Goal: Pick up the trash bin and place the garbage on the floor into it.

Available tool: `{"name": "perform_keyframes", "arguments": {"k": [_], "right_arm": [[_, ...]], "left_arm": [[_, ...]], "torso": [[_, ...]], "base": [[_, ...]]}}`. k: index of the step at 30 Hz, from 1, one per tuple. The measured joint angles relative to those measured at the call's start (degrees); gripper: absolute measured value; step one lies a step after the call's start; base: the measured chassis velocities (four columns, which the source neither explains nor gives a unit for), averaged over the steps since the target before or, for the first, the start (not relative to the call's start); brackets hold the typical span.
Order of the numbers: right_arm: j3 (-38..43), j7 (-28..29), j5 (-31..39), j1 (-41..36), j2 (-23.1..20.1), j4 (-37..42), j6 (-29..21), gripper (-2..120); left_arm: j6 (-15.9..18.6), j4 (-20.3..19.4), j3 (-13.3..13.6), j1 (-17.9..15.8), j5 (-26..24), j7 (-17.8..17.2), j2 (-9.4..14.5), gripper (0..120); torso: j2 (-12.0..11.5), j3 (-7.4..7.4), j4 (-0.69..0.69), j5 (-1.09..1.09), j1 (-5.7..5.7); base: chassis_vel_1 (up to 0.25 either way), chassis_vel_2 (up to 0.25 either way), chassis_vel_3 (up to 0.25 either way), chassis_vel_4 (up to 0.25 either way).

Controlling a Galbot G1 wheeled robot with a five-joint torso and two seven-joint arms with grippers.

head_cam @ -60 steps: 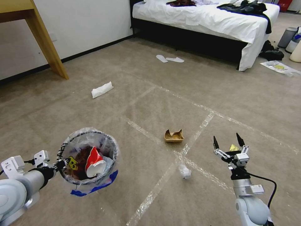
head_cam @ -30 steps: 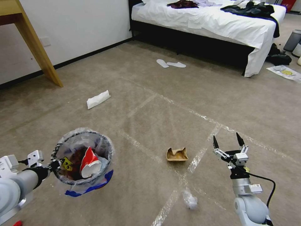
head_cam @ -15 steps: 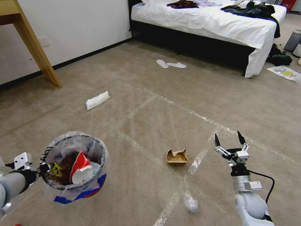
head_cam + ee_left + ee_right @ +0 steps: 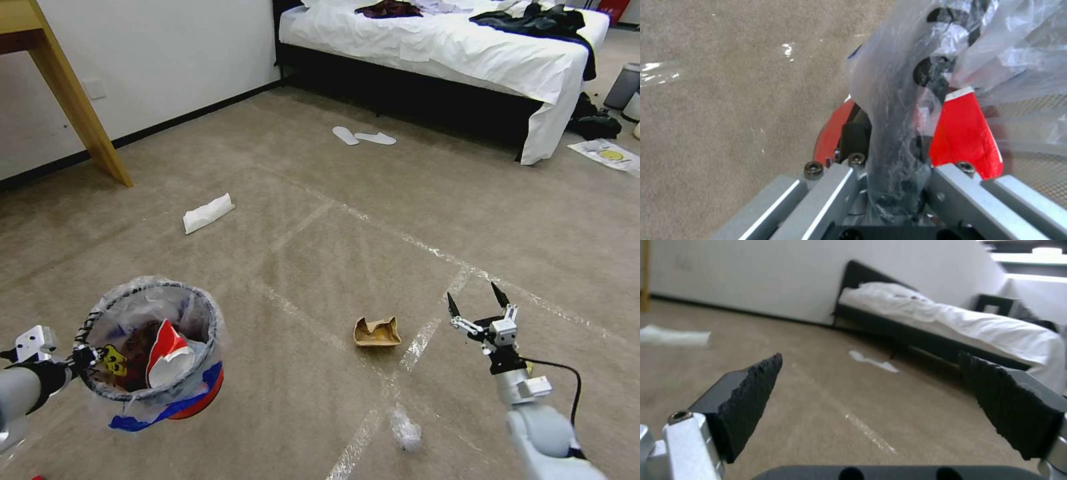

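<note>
The left end effector (image 4: pixel 79 358) clamps the rim of the wire-mesh trash bin (image 4: pixel 152 353), lined with crinkly plastic. The right end effector (image 4: pixel 475 305) hangs wide open over short-pile carpet floor (image 4: pixel 320 200). Three litter pieces lie there: cardboard tray (image 4: pixel 377 331), plastic wad (image 4: pixel 405 429), white tissue (image 4: pixel 209 213).

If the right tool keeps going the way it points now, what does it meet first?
Nothing close: the open right tool points level over bare carpet, and its own camera looks toward the slippers and bed far off. Depth is uncertain.
</note>
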Motion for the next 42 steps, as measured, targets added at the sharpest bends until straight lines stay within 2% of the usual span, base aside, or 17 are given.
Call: {"name": "perform_keyframes", "arguments": {"k": [1,6,8,10,11,13,14,16,17,19,22,24,26,27,30,32,42], "right_arm": [[-1.5,-1.8,3.0,0.1,-2.7,-0.5,-1.3,100],[-5.9,-9.3,11.7,0.7,-8.6,-1.9,-5.2,100],[-8.2,-9.6,12.6,1.8,-10.8,-2.6,-6.9,100],[-14.1,-8.8,15.3,2.7,-17.1,-2.2,-12.8,100],[-14.1,-8.8,15.3,2.7,-17.1,-2.2,-12.8,100],[-18.2,-10.7,17.5,3.4,-22.7,-1.3,-16.5,100],[-18.2,-10.7,17.5,3.4,-22.7,-1.3,-16.5,100],[-24.3,-15.8,19.0,5.6,-30.3,-1.3,-19.4,100],[-24.3,-15.8,19.0,5.6,-30.3,-1.3,-19.4,100],[-31.1,-23.4,17.4,10.2,-35.5,-2.2,-19.4,100],[-34.8,-27.3,15.2,13.3,-36.9,-2.4,-19.0,100],[-42.1,-31.4,9.9,19.6,-37.2,-2.9,-16.9,100],[-44.5,-32.7,7.7,21.5,-36.9,-3.3,-16.1,100],[-47.5,-35.6,3.6,24.0,-35.9,-4.0,-14.7,100],[-48.5,-36.5,-0.1,24.9,-35.0,-4.6,-13.9,100],[-49.5,-39.2,-6.3,25.6,-32.7,-5.8,-12.2,100],[-51.8,-37.2,-7.8,24.3,-30.6,-6.1,-11.9,100]], "left_arm": [[0.0,0.2,-0.3,0.1,-0.2,0.0,-0.2,1],[0.0,0.0,-0.4,0.4,-0.7,0.0,-0.6,1],[0.0,0.0,-0.4,0.3,-0.7,0.1,-0.6,1],[0.0,0.2,-0.3,-0.1,-0.7,0.2,-0.9,1],[0.0,0.2,-0.3,-0.1,-0.7,0.2,-0.9,1],[-0.1,0.4,-0.5,-0.4,-0.8,0.2,-1.0,1],[-0.1,0.4,-0.5,-0.4,-0.8,0.2,-1.0,1],[-0.2,0.6,-1.0,-0.4,-1.3,0.2,-0.8,1],[-0.2,0.6,-1.0,-0.4,-1.3,0.2,-0.8,1],[-0.2,0.9,-1.1,-0.3,-1.2,0.2,-0.8,1],[-0.2,1.0,-0.9,-0.3,-0.8,0.2,-1.0,1],[-0.2,1.0,-0.4,-0.4,-0.3,0.2,-1.8,1],[-0.2,1.0,-0.4,-0.5,-0.2,0.2,-2.1,1],[-0.3,1.0,-0.4,-0.5,-0.1,0.3,-2.7,1],[-0.3,0.9,-0.5,-0.4,-0.1,0.4,-3.1,1],[-0.4,0.6,-0.4,-0.1,0.5,0.6,-4.2,1],[-0.7,-0.6,0.5,0.2,2.3,0.6,-5.8,1]], "torso": [[0.0,0.0,0.01,-0.01,0.0],[0.0,0.0,-0.01,0.0,0.0],[0.0,0.0,0.0,0.01,0.0],[0.0,0.0,0.01,0.02,0.0],[0.0,0.0,0.01,0.02,0.0],[0.0,0.01,0.0,0.01,0.0],[0.0,0.01,0.0,0.01,0.0],[0.0,0.01,0.0,0.01,0.01],[0.0,0.01,0.0,0.01,0.01],[0.0,0.0,-0.01,-0.04,0.0],[0.0,0.01,-0.01,-0.02,0.0],[0.0,0.01,0.03,0.0,0.0],[0.0,0.01,0.03,-0.01,0.0],[0.0,0.01,0.01,0.0,0.0],[0.0,0.0,0.01,0.01,0.0],[0.0,0.01,0.01,0.02,0.0],[0.0,0.0,0.0,-0.01,0.0]], "base": [[0.0,0.0,0.0,0.0],[0.0,0.0,0.0,0.0],[0.0,0.0,0.0,0.0],[0.0,0.0,0.0,0.0],[0.0,0.0,0.0,0.0],[0.0,0.0,0.0,0.0],[0.0,0.0,0.0,0.0],[0.0,0.0,0.0,0.0],[0.0,0.0,0.0,0.0],[0.0,0.0,0.0,0.0],[0.0,0.0,0.0,0.0],[0.0,0.0,0.0,0.0],[0.0,0.0,0.0,0.0],[0.0,0.0,0.0,0.0],[0.0,0.0,0.0,0.0],[0.0,0.0,0.0,0.0],[0.0,0.0,0.0,0.0]]}}
